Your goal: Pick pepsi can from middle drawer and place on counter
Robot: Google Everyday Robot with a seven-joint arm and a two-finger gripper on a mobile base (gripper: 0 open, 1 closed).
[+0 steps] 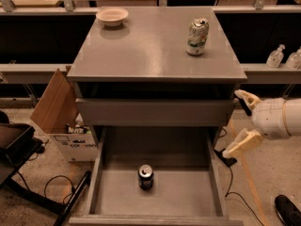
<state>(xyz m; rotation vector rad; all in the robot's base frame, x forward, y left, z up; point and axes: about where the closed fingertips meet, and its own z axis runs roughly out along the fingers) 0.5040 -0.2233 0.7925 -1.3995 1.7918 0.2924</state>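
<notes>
The pepsi can (146, 176) stands upright on the bare floor of the open middle drawer (108, 192), near its centre. The counter (141, 51) is the cabinet's flat grey top above it. My gripper (241, 125) is at the right of the cabinet, level with the shut drawer front, well right of and above the can. Its two cream fingers (242, 144) stand wide apart with nothing between them.
A pale white-and-green can (197, 36) stands at the counter's right and a cream bowl (112, 16) at its back left. A plain grey drawer front (155, 112) sits above the open drawer. A cardboard box (61, 121) and cables lie on the floor to the left.
</notes>
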